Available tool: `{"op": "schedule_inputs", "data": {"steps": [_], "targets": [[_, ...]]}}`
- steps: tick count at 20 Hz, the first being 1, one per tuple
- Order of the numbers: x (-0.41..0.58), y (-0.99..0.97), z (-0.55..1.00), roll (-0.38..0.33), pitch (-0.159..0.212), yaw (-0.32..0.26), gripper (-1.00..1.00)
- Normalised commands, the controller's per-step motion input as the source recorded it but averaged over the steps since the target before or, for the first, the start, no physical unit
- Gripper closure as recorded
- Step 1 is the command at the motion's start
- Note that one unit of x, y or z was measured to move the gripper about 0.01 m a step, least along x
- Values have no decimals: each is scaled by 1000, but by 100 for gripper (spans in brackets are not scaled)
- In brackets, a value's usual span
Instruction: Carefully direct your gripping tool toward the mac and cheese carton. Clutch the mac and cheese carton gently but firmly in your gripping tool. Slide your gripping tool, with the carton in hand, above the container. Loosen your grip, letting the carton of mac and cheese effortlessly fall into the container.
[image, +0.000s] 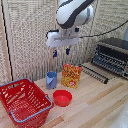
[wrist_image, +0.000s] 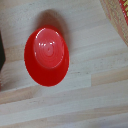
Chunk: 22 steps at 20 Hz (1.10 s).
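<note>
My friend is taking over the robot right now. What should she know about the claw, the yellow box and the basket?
Gripping tool: up in the air above the table, fingers look apart, holding nothing.
Mac and cheese carton: upright on the table, between the blue cup and the toaster oven, behind the red bowl.
Container: on the table at the exterior view's left; no carton in it.
Done: nothing grabbed yet.
Left: reach down to the carton, grip it, carry it over the container, let go.
</note>
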Motion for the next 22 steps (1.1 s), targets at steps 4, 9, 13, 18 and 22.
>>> {"op": "schedule_inputs", "data": {"steps": [4,9,13,18,22], "targets": [[-39,-770,-154,122,-29,51,-100],[-138,-886,-115,153,-49,-14,-100],[-132,-556,-207,111,-73,-1,-100],[-243,-26,-397,18,-30,40,-100],[-207,20,-354,0,0,81,-100]]}}
